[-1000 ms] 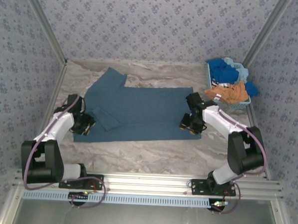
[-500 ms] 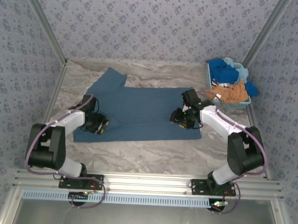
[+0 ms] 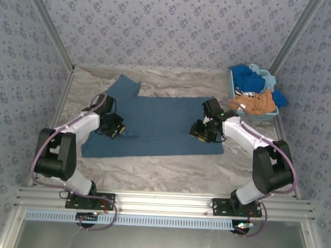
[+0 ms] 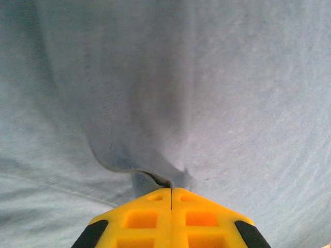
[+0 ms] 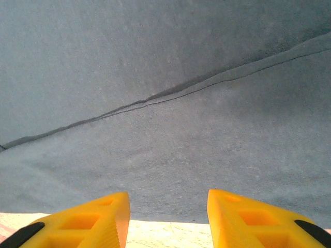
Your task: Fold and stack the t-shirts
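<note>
A dusty slate-blue t-shirt (image 3: 160, 121) lies spread flat on the marble table (image 3: 168, 171). My left gripper (image 3: 116, 131) sits on its left part. In the left wrist view the yellow fingers (image 4: 139, 217) are pressed together, with a raised fold of the cloth (image 4: 150, 175) pinched at their tips (image 4: 171, 189). My right gripper (image 3: 198, 131) hovers low over the shirt's right part, open. The right wrist view has its gripper (image 5: 167, 199) open over the shirt's hem (image 5: 170, 155) with nothing between the fingers; a seam line (image 5: 155, 98) crosses the cloth.
A light-blue basket (image 3: 232, 83) at the back right holds bright blue (image 3: 248, 77), light blue (image 3: 268, 79) and orange-brown (image 3: 254, 101) shirts. Patterned walls close in the left, back and right. Bare marble runs along the near side of the shirt.
My left gripper has moved up and right from the shirt's left edge onto the cloth and shut on a fold. My right gripper shifted a little left, then stayed put.
</note>
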You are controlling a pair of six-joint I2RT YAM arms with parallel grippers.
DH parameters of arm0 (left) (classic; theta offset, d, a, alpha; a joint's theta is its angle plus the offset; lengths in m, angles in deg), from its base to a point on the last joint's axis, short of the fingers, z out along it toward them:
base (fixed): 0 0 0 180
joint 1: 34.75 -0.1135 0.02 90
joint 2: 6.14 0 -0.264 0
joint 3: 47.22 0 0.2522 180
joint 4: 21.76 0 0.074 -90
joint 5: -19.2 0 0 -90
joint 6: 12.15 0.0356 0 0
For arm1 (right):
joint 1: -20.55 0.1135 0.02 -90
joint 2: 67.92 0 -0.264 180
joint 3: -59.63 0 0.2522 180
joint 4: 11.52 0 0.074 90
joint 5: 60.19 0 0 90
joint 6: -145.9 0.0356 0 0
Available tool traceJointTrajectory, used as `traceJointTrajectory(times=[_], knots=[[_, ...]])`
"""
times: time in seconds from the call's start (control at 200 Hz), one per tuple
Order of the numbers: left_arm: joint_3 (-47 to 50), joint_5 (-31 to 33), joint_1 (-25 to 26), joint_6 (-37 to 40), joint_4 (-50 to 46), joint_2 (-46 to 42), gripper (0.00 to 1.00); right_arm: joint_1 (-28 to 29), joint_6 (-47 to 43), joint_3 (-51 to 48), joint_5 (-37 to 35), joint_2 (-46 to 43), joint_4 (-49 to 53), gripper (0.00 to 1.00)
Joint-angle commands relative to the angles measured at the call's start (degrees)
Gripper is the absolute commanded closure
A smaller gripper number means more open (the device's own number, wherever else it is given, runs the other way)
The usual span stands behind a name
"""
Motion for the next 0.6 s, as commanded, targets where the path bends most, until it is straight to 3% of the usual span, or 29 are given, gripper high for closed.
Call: traceJointTrajectory(times=[0.0,0.33,0.365,0.435,0.485,0.595], knots=[[-6.34,1.4,1.4,3.81,-4.92,4.05,1.0,-0.45,0.13,2.1,1.17,0.38,2.3,0.55],[-34.38,5.05,6.1,19.93,-21.87,23.92,1.0,-1.35,0.16,2.41,3.28,1.78,3.64,0.55],[-36.25,4.9,6.3,21.48,-23.15,25.39,0.92,-1.48,0.05,2.44,3.51,1.88,3.8,0.54],[-39.53,5.79,6.63,23.96,-26.12,27.04,0.65,-1.49,-0.12,2.45,3.47,1.75,4.17,0.52],[-40.5,7.63,6.88,25.11,-26.87,26.23,0.53,-1.57,-0.24,2.36,3.38,1.59,4.26,0.52],[-40.2,10.3,6.86,25.46,-26.37,21.16,0.47,-1.67,-0.39,1.95,3.32,1.43,4.07,0.51]])
